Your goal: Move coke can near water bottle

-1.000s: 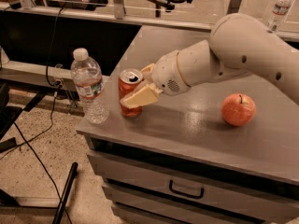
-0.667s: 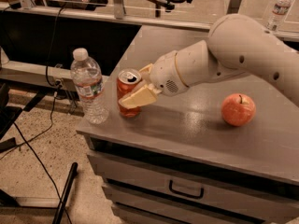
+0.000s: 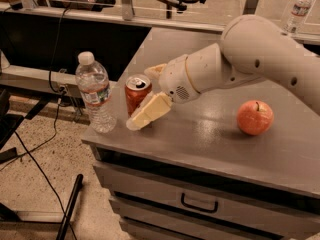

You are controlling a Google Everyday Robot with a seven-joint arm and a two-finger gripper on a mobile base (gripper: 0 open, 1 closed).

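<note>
We count two bottles, a near bottle (image 3: 95,91) and a far bottle (image 3: 300,9), one can (image 3: 131,98), one apple (image 3: 255,117), and one gripper (image 3: 141,97) open beside the can.

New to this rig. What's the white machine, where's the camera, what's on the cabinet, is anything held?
The big white shape is a robot's single arm, ending in a two-finger gripper. One camera looks down on the scene; its mounting cannot be told. On the grey drawer cabinet are a tall clear plastic water bottle with a white cap, a red aluminium coke can close beside it, and a round red-orange apple further off. The gripper sits at the can, its pale fingers open; nothing is held.
</note>
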